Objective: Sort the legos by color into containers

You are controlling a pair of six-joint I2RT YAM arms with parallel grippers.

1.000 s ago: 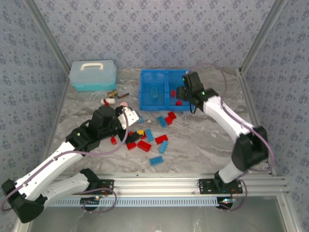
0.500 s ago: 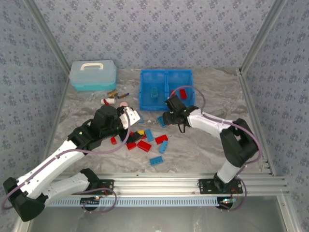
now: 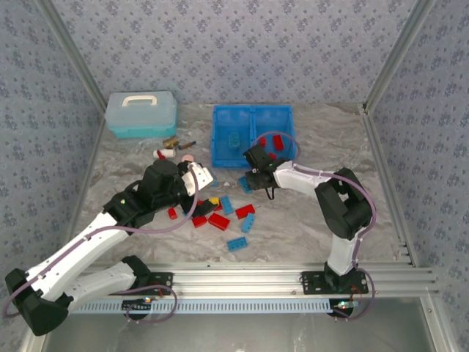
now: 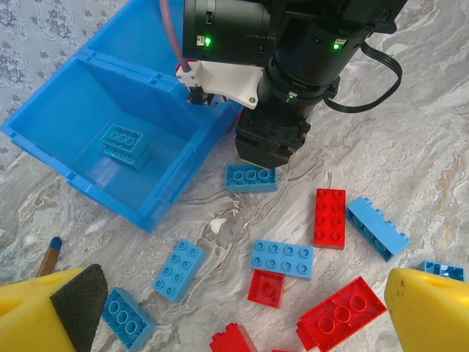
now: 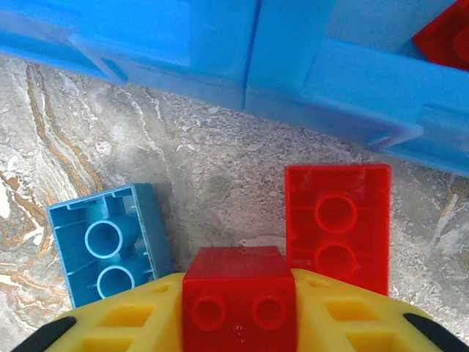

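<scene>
Right gripper point(image 5: 237, 312): closed on a small red brick point(image 5: 236, 273), pinched between both yellow fingers and held low over the table point(image 5: 220, 169).
Neighbours of the grip: a second red brick point(image 5: 337, 220) lies flat just right of the held one, touching it or nearly so. An upturned blue brick point(image 5: 110, 253) lies just left, apart from it.
Bin point(image 5: 293, 70): its near wall stands immediately beyond the gripper, and a centre wall divides it in two.
Sorting so far: a blue brick point(image 4: 124, 143) sits in the left compartment and three red bricks point(image 5: 447, 33) in the right. The held brick is judged bound for the right one.
Left gripper point(image 4: 245, 297): jaws wide apart with nothing between them, hovering over the loose bricks point(image 3: 220, 213), idle and holding still.
Risk: the lift may drag the adjacent red brick along.
Remaining: most bricks lie unsorted on the table.
</scene>
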